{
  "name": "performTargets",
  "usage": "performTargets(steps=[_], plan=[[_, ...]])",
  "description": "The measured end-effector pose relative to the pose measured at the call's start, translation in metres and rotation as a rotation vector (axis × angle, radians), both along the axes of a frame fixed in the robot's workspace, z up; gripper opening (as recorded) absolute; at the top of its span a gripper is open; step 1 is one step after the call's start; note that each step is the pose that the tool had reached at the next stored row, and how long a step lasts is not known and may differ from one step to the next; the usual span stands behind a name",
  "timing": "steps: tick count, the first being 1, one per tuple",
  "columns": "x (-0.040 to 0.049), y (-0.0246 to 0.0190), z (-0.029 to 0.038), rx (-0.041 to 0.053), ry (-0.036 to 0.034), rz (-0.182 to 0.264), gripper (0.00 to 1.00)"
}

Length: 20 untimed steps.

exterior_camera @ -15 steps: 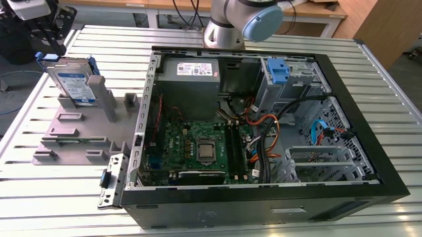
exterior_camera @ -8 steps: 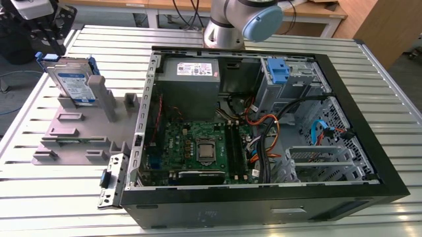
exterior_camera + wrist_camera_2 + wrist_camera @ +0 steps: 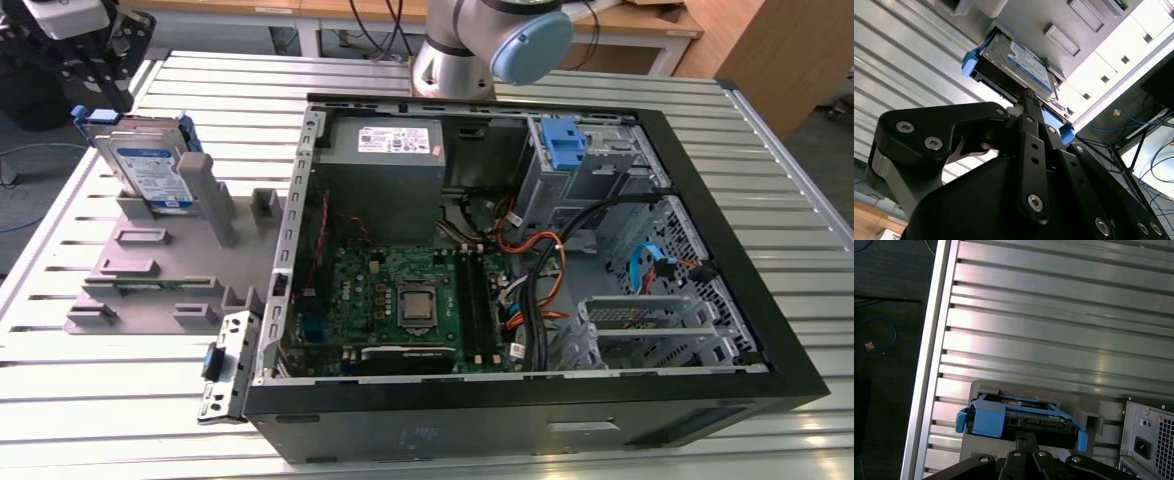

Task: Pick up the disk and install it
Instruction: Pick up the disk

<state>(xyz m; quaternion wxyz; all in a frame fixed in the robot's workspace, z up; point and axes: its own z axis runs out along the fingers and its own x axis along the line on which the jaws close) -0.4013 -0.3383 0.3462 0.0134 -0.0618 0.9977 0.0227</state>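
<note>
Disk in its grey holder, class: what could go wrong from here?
1. The disk stands upright in a slot of the holder; a skewed pull by the gripper might jam it or lift the holder.
2. Loose cables lie across the open case; they might snag the disk going in.

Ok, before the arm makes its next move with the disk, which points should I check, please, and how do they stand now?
Silver rectangular metal disk in blue plastic carrier stands upright in the grey plastic holder: ok.
End effector sits at the disk's upper edge in the first wrist view: ok.
Firm hold on the disk: cannot tell.
Black computer case lies open, side panel off: ok.
Grey metal drive cage beside the blue latch is free: cannot tell.
</note>
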Motion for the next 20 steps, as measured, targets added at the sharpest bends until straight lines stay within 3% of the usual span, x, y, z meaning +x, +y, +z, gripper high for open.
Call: performTargets(steps=[20], plan=[[0.0000,0.0000,0.0000,0.0000,0.0000,0.032,0.11]])
